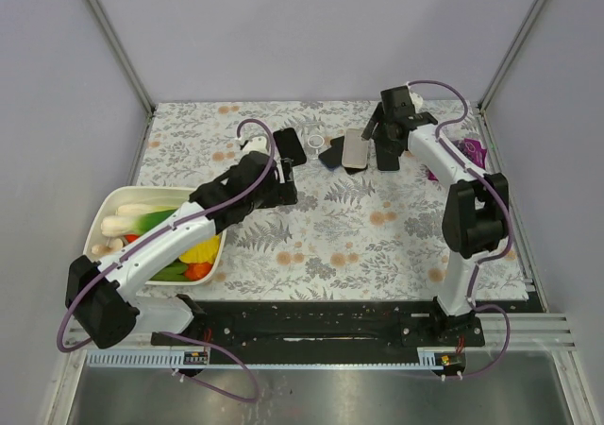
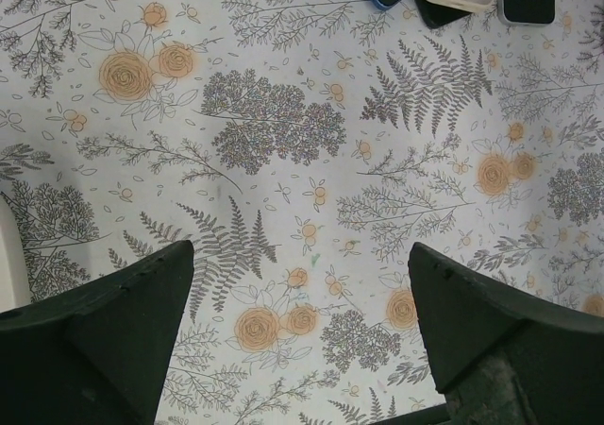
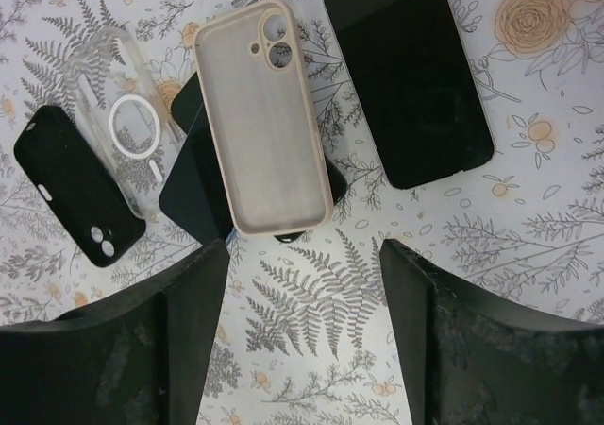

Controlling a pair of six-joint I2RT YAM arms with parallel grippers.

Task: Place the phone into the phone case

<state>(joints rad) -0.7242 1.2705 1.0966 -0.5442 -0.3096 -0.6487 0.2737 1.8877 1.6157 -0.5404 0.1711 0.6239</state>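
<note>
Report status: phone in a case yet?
Done: nothing. The phone lies bare beside the empty beige case. In hand: nothing; the right claw is open near both, and the left claw is open, farther off. Left: grasp the phone and seat it in the case.

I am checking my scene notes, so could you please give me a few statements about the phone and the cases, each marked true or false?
1. The beige case lies hollow side up. True.
2. The right gripper holds the phone. False: it is open and empty; the phone lies on the tablecloth.
3. The clear case lies between the beige case and the black case. True.
4. The left gripper is shut on a case. False: it is open over bare tablecloth.
</note>
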